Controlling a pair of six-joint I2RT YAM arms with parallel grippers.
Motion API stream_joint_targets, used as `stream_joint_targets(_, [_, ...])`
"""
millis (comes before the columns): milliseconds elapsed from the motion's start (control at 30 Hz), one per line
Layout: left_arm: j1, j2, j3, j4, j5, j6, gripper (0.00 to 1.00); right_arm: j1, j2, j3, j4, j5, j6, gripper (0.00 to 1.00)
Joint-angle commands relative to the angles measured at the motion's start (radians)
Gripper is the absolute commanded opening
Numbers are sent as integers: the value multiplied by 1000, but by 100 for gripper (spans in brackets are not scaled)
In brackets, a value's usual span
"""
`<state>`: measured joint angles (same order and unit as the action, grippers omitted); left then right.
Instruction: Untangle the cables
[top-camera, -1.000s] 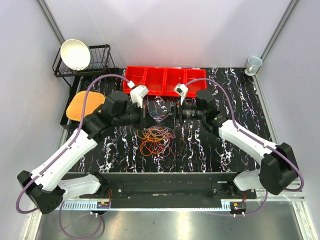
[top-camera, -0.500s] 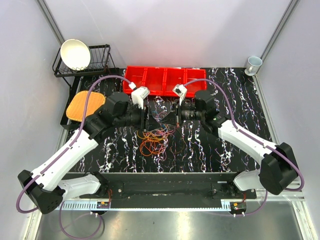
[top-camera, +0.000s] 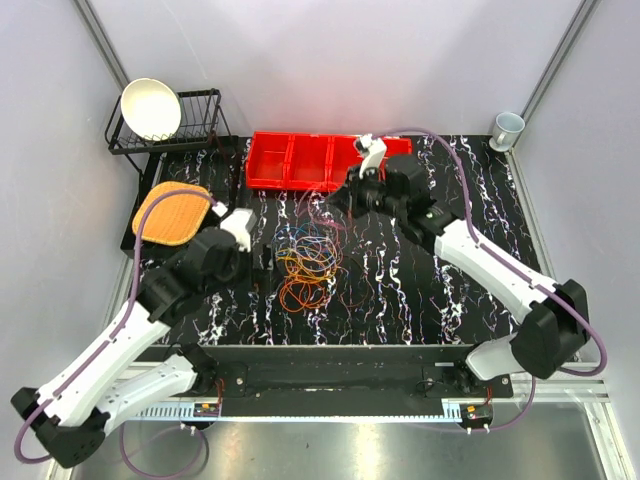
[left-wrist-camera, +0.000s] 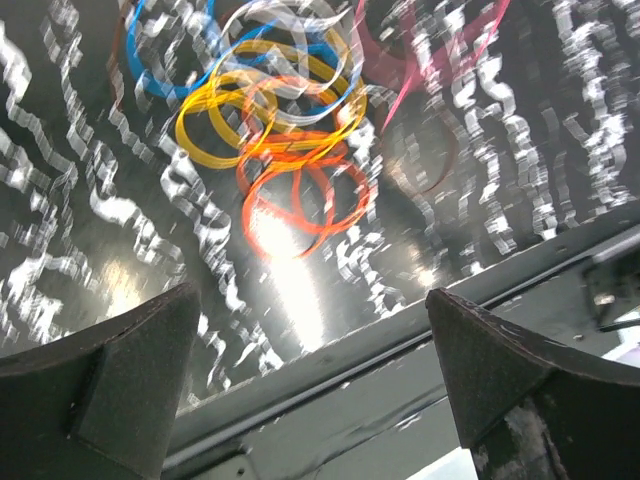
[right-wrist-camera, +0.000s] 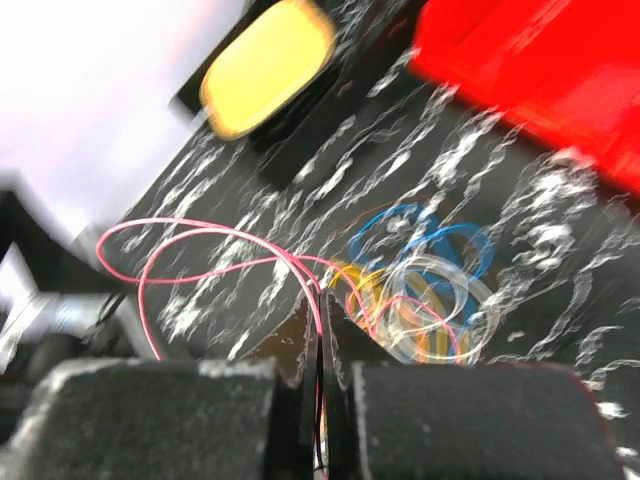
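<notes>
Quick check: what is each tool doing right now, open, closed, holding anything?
Left tool: open, nothing between its fingers.
Right tool: closed on a pink cable.

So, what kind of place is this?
Probably a robot test cell, not a real kitchen: plain grey walls enclose a black marbled table, with props like a dish rack, a red bin and a mug.
</notes>
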<state>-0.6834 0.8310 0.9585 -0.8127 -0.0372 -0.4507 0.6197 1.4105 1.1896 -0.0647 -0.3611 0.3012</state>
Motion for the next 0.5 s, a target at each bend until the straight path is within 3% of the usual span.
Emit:
stream_joint_targets(0, [-4, -91, -78, -5, -90, -31, 99, -18, 57, 152, -73, 235, -33, 0])
stream_joint_targets(233, [-4, -199, -96, 20, -125, -40, 99, -107, 218, 366, -107, 258, -30, 0])
stream_joint_targets(467, [-4, -181, -110, 38, -119, -52, 99, -211, 363, 583, -167, 257, -34, 0])
